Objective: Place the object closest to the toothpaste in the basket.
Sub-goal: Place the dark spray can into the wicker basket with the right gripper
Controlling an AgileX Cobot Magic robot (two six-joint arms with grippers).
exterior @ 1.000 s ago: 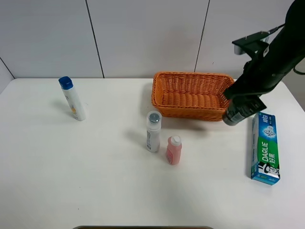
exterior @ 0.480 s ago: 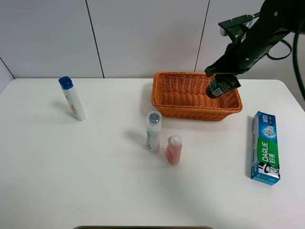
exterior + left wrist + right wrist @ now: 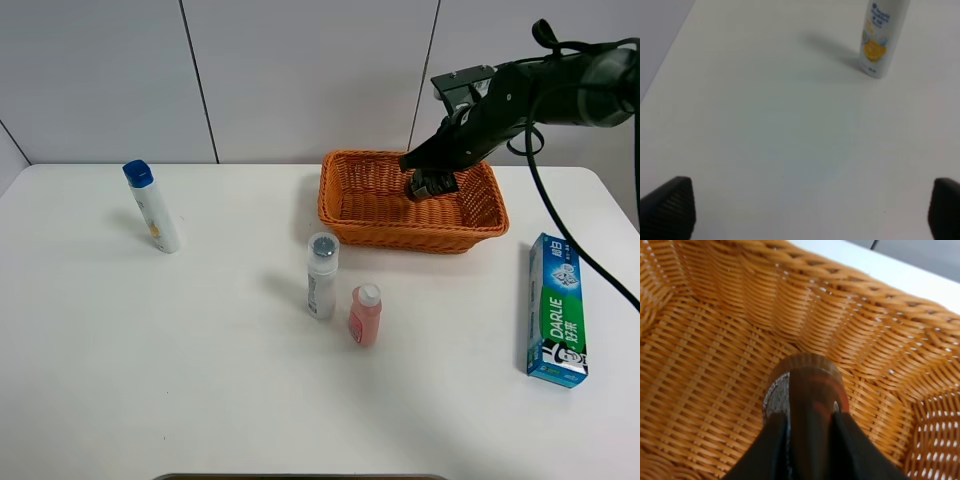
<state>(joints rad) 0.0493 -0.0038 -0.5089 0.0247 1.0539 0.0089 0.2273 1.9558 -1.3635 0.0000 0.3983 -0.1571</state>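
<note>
The white surface (image 3: pixel 200 380) is carrying everything. The orange woven basket (image 3: pixel 398 238) is sitting toward the back, right of centre. The right arm is reaching down into it from the right. The right hand (image 3: pixel 432 182) is gripping a dark round-topped container (image 3: pixel 436 186) low inside the basket, toward its far right part. In the right wrist view the two fingers (image 3: pixel 774 442) are pressing against either side of the container (image 3: pixel 805 372), with the basket's weave all around it. Whether its base is touching the basket floor is not clear.

The green and blue toothpaste box (image 3: pixel 556 308) is lying flat near the right edge, in front of the basket and apart from it. A white bottle with a blue cap (image 3: pixel 153 207) is standing upright far to the left. A grey-capped bottle (image 3: pixel 321 276) and a smaller pink bottle (image 3: pixel 364 314) are standing just beside each other in front of the basket.

The left hand (image 3: pixel 805 210) is hanging spread wide over bare surface, gripping nothing, with the white bottle (image 3: pixel 883 35) well ahead of it.
</note>
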